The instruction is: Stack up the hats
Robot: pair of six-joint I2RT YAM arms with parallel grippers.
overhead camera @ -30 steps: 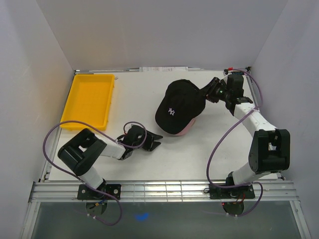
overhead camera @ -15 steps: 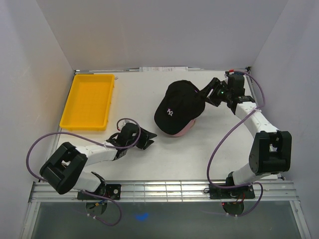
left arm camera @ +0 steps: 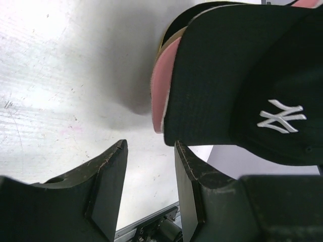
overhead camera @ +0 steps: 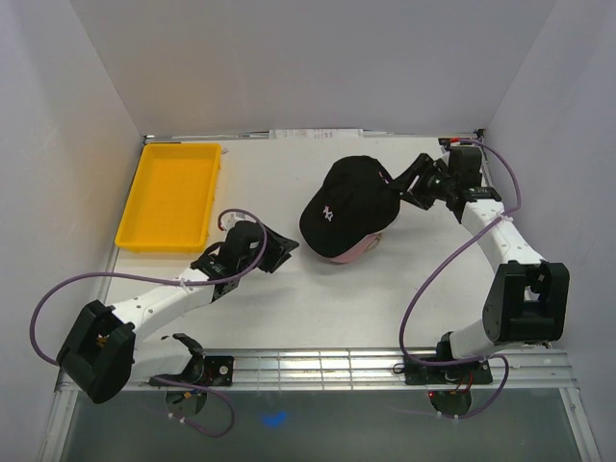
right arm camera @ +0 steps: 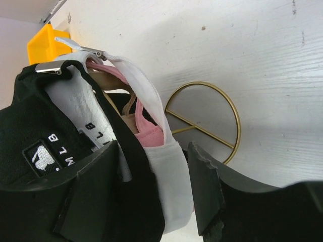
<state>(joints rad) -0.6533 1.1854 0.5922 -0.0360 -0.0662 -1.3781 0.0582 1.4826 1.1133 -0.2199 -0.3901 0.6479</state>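
On the wire stand (right arm camera: 222,96) at mid-table, the black hat (overhead camera: 346,202) tops the pink hat (left arm camera: 164,75), white hat (right arm camera: 161,151) and tan hat (right arm camera: 108,80); stacking looks finished. Right gripper (overhead camera: 399,188) jaws spread astride the straps; left gripper (left arm camera: 150,146) spread, empty, beside the brims.

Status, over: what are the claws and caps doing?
Left gripper open at brim of black cap. Right gripper open astride back straps. Four caps stacked over gold stand.

You have the hats (overhead camera: 346,202) stacked over the wire stand (right arm camera: 201,129), right of centre on the bench (overhead camera: 289,298), with the tray (overhead camera: 173,192) well apart at far left.
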